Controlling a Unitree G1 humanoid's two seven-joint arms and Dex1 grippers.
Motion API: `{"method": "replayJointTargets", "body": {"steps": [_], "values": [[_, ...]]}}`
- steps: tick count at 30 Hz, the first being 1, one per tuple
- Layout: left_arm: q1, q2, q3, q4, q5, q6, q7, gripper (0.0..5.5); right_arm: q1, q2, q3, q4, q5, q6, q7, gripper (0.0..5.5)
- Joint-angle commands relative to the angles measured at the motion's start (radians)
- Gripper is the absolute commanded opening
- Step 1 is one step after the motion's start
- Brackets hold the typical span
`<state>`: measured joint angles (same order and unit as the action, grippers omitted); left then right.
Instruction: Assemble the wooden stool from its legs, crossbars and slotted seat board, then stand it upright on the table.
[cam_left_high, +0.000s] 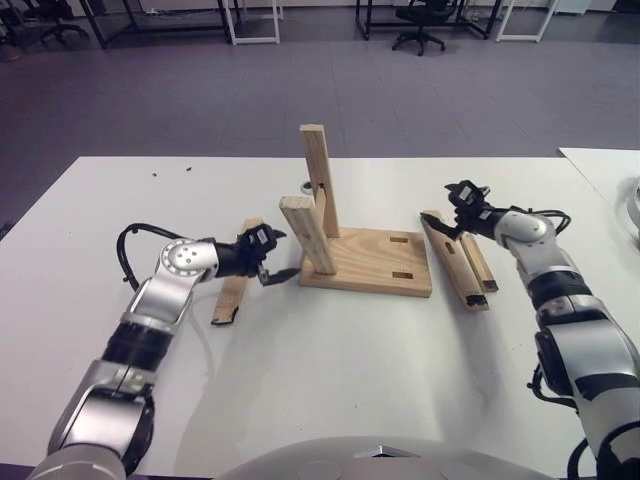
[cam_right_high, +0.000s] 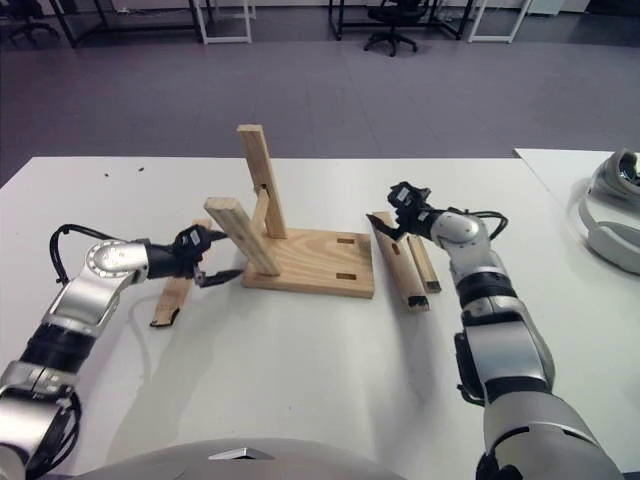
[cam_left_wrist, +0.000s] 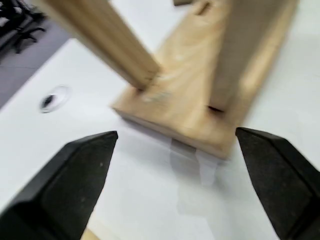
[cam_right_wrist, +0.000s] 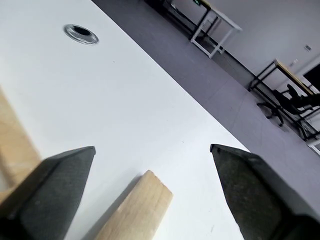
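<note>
- Nearby, the left arm lies low over the table, with a loose bar by its wrist. The left gripper is spread wide and empty, just beside the board's left end.
- The board lies flat mid-table, with two slots bare at its right end.
- The front leg leans in its slot. A nudge from the left gripper could likely tip it out or slide the board.
- The rear leg stands upright.
- Right of the board, the right gripper is wide apart and empty over the far end of two pieces. A skewed grab might drag both.
</note>
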<state>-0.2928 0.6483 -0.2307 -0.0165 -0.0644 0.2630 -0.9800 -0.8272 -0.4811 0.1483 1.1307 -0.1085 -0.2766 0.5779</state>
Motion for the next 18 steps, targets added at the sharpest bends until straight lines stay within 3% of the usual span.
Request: {"method": "replayJointTargets", "body": {"steps": [1, 5, 8, 11, 18], "values": [[0.053, 0.007, -0.111, -0.110, 0.131, 0.086, 0.056, 4.35, -0.112, 0.086, 0.137, 0.150, -0.190, 0.049, -0.124, 4.30], [0.076, -0.007, -0.222, -0.266, 0.237, 0.191, 0.075, 4.35, -0.134, 0.103, 0.264, 0.214, -0.345, 0.045, -0.089, 4.30], [0.047, -0.070, -0.299, -0.211, 0.320, 0.206, 0.137, 4.35, -0.118, 0.100, 0.252, 0.227, -0.320, 0.017, 0.162, 4.30], [0.017, -0.165, -0.298, -0.047, 0.356, 0.202, 0.267, 4.35, -0.100, 0.105, 0.194, 0.220, -0.244, 0.043, 0.393, 4.30], [-0.082, -0.323, -0.205, 0.253, 0.306, 0.083, 0.438, 4.35, 0.043, 0.158, 0.052, 0.114, -0.093, 0.026, 0.271, 4.30]]}}
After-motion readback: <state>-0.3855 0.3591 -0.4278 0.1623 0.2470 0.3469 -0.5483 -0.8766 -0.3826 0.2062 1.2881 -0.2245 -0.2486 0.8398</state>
